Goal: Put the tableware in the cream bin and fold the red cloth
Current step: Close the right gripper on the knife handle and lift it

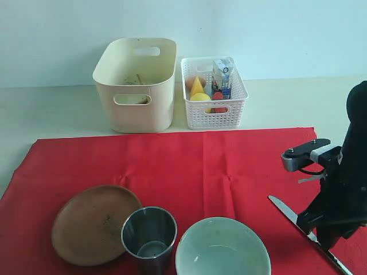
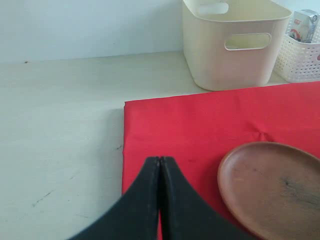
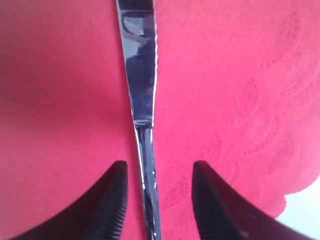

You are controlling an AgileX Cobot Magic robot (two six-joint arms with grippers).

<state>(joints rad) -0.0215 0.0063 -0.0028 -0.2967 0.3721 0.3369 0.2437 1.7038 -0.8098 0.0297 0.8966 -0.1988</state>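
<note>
The red cloth lies spread flat on the table. On its near part stand a brown wooden plate, a steel cup and a pale green-white bowl. A silver knife lies on the cloth at the right. My right gripper is open just above it, and the knife's handle lies between the fingers, apart from both. My left gripper is shut and empty, held up and pointing nearly level toward the cloth's left part. The cream bin stands behind the cloth.
A white lattice basket with food items and a small milk carton stands right of the bin. Thin wooden sticks show inside the bin. The cloth's scalloped edge lies close beside the right gripper.
</note>
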